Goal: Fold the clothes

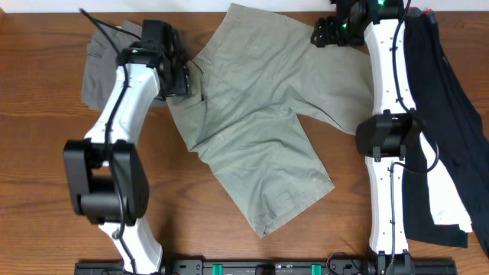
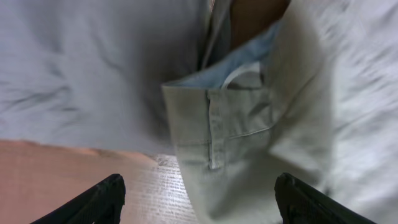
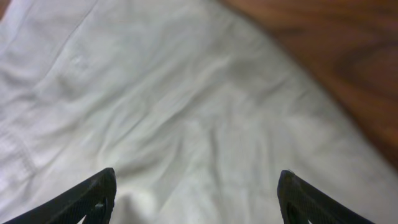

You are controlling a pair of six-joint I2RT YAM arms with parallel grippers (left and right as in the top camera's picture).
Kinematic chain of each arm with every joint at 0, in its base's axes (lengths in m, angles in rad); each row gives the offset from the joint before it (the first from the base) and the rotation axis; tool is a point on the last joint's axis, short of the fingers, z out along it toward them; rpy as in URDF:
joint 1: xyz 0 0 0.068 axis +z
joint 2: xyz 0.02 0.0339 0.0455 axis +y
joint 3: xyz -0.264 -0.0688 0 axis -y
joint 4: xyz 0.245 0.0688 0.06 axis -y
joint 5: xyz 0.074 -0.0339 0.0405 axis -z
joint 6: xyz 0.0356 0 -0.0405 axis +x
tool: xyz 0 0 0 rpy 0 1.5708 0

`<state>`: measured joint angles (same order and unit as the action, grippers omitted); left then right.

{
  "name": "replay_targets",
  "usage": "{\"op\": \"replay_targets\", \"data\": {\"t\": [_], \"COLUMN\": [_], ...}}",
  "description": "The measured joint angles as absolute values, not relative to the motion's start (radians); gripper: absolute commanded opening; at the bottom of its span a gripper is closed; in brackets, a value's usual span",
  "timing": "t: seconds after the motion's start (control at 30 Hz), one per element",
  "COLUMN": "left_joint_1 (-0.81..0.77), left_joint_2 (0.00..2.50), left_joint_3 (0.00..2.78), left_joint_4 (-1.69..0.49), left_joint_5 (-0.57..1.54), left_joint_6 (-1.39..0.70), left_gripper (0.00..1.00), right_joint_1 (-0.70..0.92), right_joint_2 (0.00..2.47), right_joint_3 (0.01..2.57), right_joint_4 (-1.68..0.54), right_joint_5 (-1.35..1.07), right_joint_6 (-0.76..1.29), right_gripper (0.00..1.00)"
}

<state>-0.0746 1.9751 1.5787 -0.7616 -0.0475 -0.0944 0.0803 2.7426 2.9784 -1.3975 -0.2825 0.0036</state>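
Note:
Light khaki shorts (image 1: pixel 260 122) lie spread across the middle of the table, one leg toward the front, waistband at the left. My left gripper (image 1: pixel 177 76) is open over the waistband end; its wrist view shows the waistband with belt loop and pale blue lining (image 2: pixel 217 124) between the open fingers (image 2: pixel 199 202). My right gripper (image 1: pixel 328 32) is open over the shorts' far right part; its wrist view shows wrinkled khaki cloth (image 3: pixel 186 124) between the fingers (image 3: pixel 196 199). Darker grey shorts (image 1: pixel 103 65) lie at the far left. A long black garment (image 1: pixel 451 130) with a white patch (image 1: pixel 443 202) lies at the right.
The wooden table (image 1: pixel 46 114) shows at the left and front. The right arm (image 1: pixel 390 137) stands beside the black garment. A black rail (image 1: pixel 244 267) runs along the front edge.

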Motion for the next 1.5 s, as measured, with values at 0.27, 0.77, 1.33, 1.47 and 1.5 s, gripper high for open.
{"op": "replay_targets", "data": {"t": [0.27, 0.77, 1.33, 1.47, 1.5], "left_joint_1": [-0.075, -0.072, -0.042, -0.037, -0.036], "left_joint_2": [2.115, 2.007, 1.982, 1.976, 1.971], "left_joint_3": [1.577, 1.577, 1.525, 1.525, 1.525], "left_joint_4": [-0.764, -1.122, -1.460, -1.460, -1.451], "left_joint_5": [-0.033, -0.117, -0.200, -0.226, -0.229], "left_joint_6": [-0.031, -0.334, -0.430, -0.435, -0.438], "left_gripper": [0.19, 0.06, 0.72, 0.72, 0.72], "right_joint_1": [0.117, 0.118, 0.210, 0.255, 0.262], "right_joint_2": [2.743, 2.743, 2.743, 2.743, 2.743], "right_joint_3": [2.998, 2.999, 2.977, 2.892, 2.875], "right_joint_4": [-1.476, -1.538, -1.694, -1.694, -1.695], "right_joint_5": [-0.295, -0.296, -0.300, -0.299, -0.297], "right_joint_6": [-0.010, -0.012, -0.036, -0.035, -0.035], "right_gripper": [0.78, 0.77, 0.60, 0.52, 0.52]}}
